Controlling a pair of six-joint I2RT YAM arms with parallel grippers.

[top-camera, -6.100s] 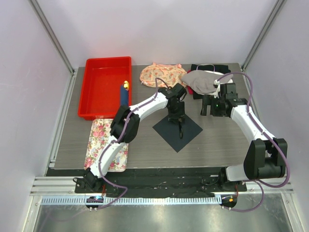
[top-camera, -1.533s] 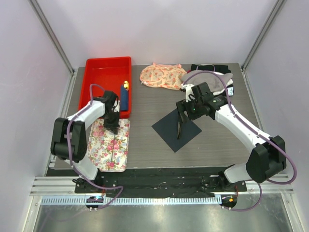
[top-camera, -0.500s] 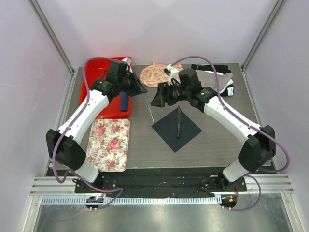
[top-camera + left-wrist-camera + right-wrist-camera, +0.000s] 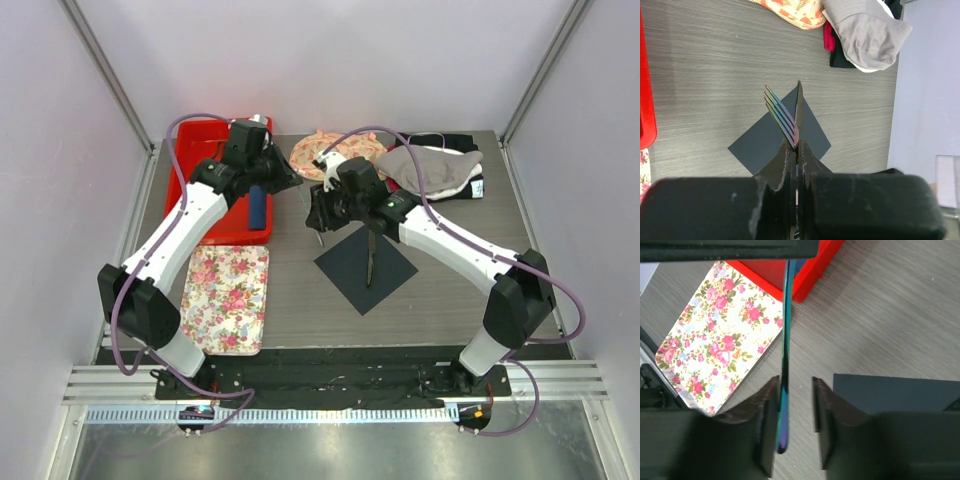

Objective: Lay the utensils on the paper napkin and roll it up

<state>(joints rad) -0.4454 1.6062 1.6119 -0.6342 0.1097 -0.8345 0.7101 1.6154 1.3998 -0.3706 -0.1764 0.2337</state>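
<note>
both arms are built of smooth white tubular links joined by chunky black motor housings; the left arm [image 4: 185, 235] and the right arm [image 4: 455, 248] look alike, each on a black base. a loose purple cable [image 4: 198, 116] loops along the left one and a second purple cable [image 4: 372, 128] along the right. a small green light [image 4: 388, 203] glows near the right wrist. the left hand [image 4: 796, 150] has matte black, scuffed fingers [image 4: 782, 170]. the right hand [image 4: 795, 387] has dark wedge-shaped fingers [image 4: 767, 420].

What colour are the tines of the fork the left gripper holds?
The fork has iridescent, rainbow-streaked tines; clearest in the left wrist view.
</note>
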